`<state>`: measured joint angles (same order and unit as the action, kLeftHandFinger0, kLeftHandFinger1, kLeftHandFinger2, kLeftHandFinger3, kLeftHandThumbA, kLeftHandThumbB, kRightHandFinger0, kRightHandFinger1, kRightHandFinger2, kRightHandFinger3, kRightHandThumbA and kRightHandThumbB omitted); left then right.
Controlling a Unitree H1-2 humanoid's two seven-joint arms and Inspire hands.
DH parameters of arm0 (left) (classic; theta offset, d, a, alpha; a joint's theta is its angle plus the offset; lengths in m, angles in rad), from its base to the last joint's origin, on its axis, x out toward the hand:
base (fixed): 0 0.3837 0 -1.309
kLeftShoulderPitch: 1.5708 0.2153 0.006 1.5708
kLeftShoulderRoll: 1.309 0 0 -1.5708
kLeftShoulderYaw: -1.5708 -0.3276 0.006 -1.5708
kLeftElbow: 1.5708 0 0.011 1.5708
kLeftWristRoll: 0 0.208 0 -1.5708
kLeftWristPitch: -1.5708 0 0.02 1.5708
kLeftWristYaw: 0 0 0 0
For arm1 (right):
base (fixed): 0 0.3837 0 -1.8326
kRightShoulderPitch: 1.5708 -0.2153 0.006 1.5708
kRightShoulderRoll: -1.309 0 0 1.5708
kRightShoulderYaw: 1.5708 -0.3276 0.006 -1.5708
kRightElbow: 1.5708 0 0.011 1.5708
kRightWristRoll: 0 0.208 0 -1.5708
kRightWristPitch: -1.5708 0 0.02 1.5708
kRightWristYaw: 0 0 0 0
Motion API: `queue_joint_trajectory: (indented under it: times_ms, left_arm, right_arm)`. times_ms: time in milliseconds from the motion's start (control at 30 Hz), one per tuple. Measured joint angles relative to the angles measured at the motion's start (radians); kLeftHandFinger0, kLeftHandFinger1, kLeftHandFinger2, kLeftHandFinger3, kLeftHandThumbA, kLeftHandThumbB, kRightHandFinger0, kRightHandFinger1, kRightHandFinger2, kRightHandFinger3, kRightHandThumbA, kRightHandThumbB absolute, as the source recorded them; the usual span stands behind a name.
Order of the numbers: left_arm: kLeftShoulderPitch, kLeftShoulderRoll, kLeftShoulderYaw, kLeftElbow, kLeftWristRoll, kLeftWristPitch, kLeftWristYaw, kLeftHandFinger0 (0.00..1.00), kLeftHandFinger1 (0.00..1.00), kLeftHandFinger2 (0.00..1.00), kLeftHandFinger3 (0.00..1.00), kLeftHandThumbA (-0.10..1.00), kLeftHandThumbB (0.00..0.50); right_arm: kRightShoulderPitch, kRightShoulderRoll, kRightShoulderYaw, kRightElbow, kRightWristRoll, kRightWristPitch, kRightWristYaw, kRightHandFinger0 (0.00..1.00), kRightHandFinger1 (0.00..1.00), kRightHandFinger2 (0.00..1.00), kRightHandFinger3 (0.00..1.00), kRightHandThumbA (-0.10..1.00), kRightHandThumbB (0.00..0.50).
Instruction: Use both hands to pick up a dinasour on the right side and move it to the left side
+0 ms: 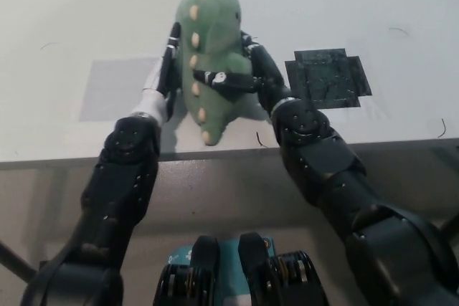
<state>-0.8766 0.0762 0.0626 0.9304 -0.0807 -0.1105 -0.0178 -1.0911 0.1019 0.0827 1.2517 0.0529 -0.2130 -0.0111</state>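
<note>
A green plush dinosaur (208,41) with cream spikes down its back is held above the white table (323,5), squeezed between both hands. My left hand (166,69) presses flat against its left flank. Against its right flank sits my black right hand (240,69), fingers wrapped across the body. The toy's tail (209,132) hangs down toward the table's front edge. It is over the middle of the table, between a pale grey square (118,87) on the left and a dark square (328,78) on the right.
The table's front edge (401,142) runs across the picture below the hands, with bare floor beneath it. A few small dark marks (440,128) dot the table at the right.
</note>
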Motion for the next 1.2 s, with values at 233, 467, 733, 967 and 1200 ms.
queue_joint_trajectory:
  times_ms: [233, 467, 733, 967, 1200]
  left_arm:
    - [0.098, 0.016, 0.016, -0.22, 0.007, 0.04, 0.036, 1.0, 1.0, 1.0, 1.0, 1.0, 0.365]
    - [0.165, 0.028, 0.07, -0.373, -0.004, 0.077, 0.067, 1.0, 1.0, 1.0, 1.0, 1.0, 0.364]
    - [0.212, 0.026, 0.111, -0.423, -0.014, 0.094, 0.094, 1.0, 1.0, 1.0, 1.0, 1.0, 0.39]
    - [0.217, 0.023, 0.116, -0.398, -0.017, 0.092, 0.106, 1.0, 1.0, 1.0, 1.0, 1.0, 0.371]
    - [0.209, 0.017, 0.12, -0.323, -0.031, 0.083, 0.11, 1.0, 1.0, 1.0, 1.0, 1.0, 0.374]
  right_arm:
    - [0.004, 0.03, 0.023, -0.071, -0.001, 0.004, 0.035, 1.0, 1.0, 1.0, 1.0, 1.0, 0.0]
    - [0.004, 0.06, 0.091, -0.121, -0.036, 0.014, 0.054, 1.0, 1.0, 1.0, 1.0, 1.0, 0.004]
    - [0.004, 0.078, 0.105, -0.133, -0.043, 0.033, 0.103, 1.0, 1.0, 1.0, 1.0, 1.0, 0.025]
    - [0.004, 0.077, 0.111, -0.123, -0.057, 0.038, 0.126, 1.0, 1.0, 1.0, 1.0, 1.0, 0.035]
    - [0.002, 0.076, 0.11, -0.079, -0.064, 0.046, 0.134, 1.0, 1.0, 1.0, 1.0, 1.0, 0.096]
